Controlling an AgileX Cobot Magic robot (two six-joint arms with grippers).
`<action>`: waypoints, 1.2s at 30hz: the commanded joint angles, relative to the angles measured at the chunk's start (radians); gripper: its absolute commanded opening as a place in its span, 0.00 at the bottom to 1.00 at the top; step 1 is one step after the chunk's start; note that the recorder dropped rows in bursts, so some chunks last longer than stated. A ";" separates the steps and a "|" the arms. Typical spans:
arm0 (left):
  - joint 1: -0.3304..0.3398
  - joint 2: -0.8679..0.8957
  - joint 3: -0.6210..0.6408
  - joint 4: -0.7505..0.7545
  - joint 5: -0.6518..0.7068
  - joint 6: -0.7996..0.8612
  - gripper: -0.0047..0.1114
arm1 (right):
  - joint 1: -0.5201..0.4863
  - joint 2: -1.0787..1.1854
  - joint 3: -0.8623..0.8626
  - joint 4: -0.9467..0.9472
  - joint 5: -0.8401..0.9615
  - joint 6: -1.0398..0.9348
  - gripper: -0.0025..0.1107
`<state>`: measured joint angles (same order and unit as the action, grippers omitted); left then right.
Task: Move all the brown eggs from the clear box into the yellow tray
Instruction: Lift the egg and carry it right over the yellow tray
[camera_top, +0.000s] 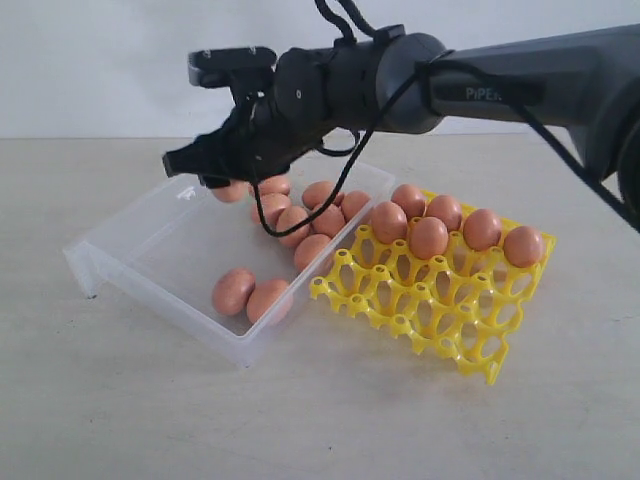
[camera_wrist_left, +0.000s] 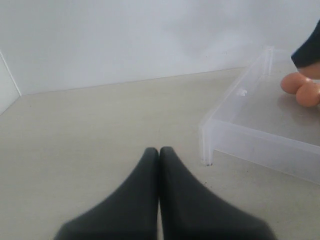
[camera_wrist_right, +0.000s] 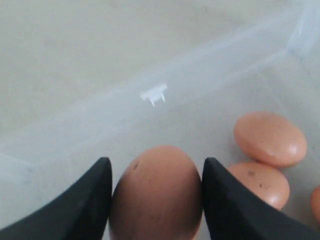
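Observation:
My right gripper (camera_top: 222, 178) reaches across to the back left part of the clear box (camera_top: 150, 296) and is shut on one brown egg (camera_top: 231, 191). The right wrist view shows that egg (camera_wrist_right: 156, 195) filling the gap of the right gripper (camera_wrist_right: 156, 167), with both black fingers against its sides. Several more brown eggs (camera_top: 293, 225) lie loose in the box, two of them (camera_top: 233, 290) near its front wall. The yellow tray (camera_top: 440, 320) sits right of the box with several eggs (camera_top: 428, 238) in its far cells. My left gripper (camera_wrist_left: 159, 151) is shut and empty above the bare table.
The box wall (camera_wrist_left: 260, 145) stands to one side of the left gripper, with two eggs (camera_wrist_left: 300, 89) beyond it. A small white tab (camera_wrist_right: 155, 93) sticks out of the box wall ahead of the right gripper. A pale wall runs behind the table.

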<state>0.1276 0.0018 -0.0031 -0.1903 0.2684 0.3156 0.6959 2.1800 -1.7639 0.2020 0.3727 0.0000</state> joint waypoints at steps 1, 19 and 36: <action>-0.001 -0.002 0.003 -0.004 -0.008 -0.009 0.00 | 0.036 -0.101 -0.002 0.007 -0.080 -0.100 0.02; -0.001 -0.002 0.003 -0.004 -0.008 -0.009 0.00 | 0.061 -0.405 0.311 -0.005 -0.396 -0.175 0.02; -0.001 -0.002 0.003 -0.004 -0.008 -0.009 0.00 | -0.366 -0.621 0.854 0.066 -0.483 -0.107 0.02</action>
<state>0.1276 0.0018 -0.0031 -0.1903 0.2684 0.3156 0.3743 1.6136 -0.9561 0.2832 -0.1062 -0.1143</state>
